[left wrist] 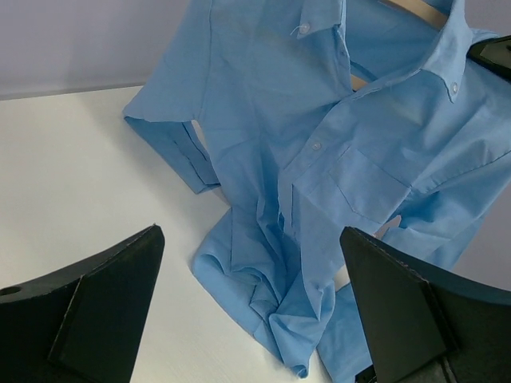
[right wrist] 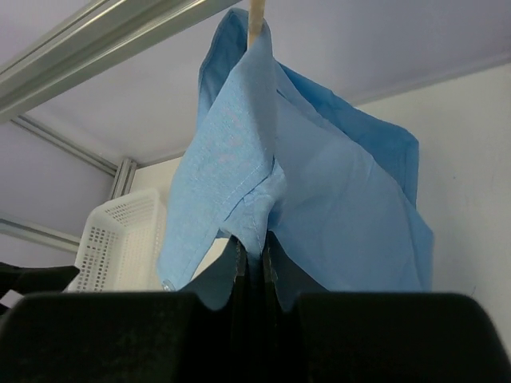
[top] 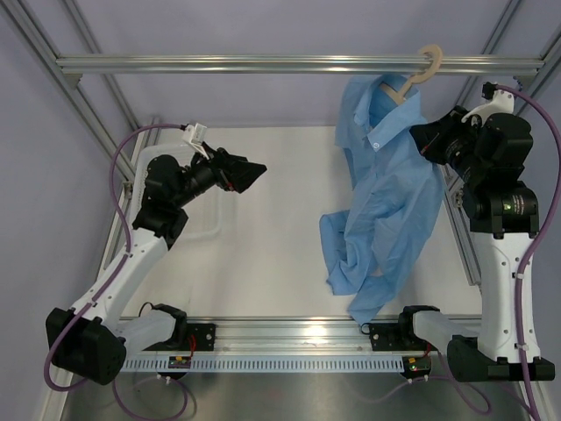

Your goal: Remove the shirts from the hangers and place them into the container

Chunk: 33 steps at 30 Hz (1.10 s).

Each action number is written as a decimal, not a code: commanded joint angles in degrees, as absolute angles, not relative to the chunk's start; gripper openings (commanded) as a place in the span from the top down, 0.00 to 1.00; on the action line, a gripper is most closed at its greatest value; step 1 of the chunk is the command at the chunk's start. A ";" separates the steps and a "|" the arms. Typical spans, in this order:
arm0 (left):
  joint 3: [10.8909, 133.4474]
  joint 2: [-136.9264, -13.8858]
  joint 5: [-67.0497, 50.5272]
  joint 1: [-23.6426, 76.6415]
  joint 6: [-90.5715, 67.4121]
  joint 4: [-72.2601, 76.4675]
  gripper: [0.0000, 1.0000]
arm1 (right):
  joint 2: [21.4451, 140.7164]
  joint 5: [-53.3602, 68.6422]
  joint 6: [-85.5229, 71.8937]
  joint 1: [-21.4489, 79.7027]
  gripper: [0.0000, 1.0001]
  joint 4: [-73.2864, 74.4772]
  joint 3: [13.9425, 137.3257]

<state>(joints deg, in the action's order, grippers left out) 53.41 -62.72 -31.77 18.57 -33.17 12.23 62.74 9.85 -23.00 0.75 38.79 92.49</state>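
Shirt (top: 386, 210) on hanger (top: 428, 70), hanger on bar (top: 263, 63)

Bright, even light; faint shadows nr shirt (left wrist: 319, 159).

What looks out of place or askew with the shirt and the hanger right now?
The light blue shirt sits lopsided on the cream hanger, which tilts on the rail. The shirt's lower half lies crumpled on the table rather than hanging free. The right gripper is shut on a fold of the fabric.
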 commanded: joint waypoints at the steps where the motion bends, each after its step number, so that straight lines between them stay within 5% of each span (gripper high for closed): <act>1: 53.97 -60.82 -33.31 18.90 -33.84 16.09 0.01 | 62.66 6.70 -30.06 0.88 1.00 34.00 98.52; 10: 53.17 -59.94 -33.40 18.90 -33.57 16.00 0.01 | 58.36 6.41 -35.49 0.88 1.00 26.37 92.55; 15: 52.91 -59.94 -33.66 18.90 -33.84 16.26 0.01 | 62.13 7.56 -38.32 0.88 1.00 29.16 99.04; 27: 52.65 -59.42 -33.75 18.90 -33.31 15.73 0.01 | 82.09 4.14 -32.09 0.79 1.00 62.99 146.31; 33: 52.38 -59.15 -34.01 18.90 -33.31 15.56 0.01 | 82.88 4.30 -26.11 0.00 1.00 67.67 146.26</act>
<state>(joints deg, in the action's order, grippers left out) 52.80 -60.42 -32.29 18.65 -33.28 13.37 83.55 4.86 -30.09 0.71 72.55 144.22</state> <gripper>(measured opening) 0.987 0.122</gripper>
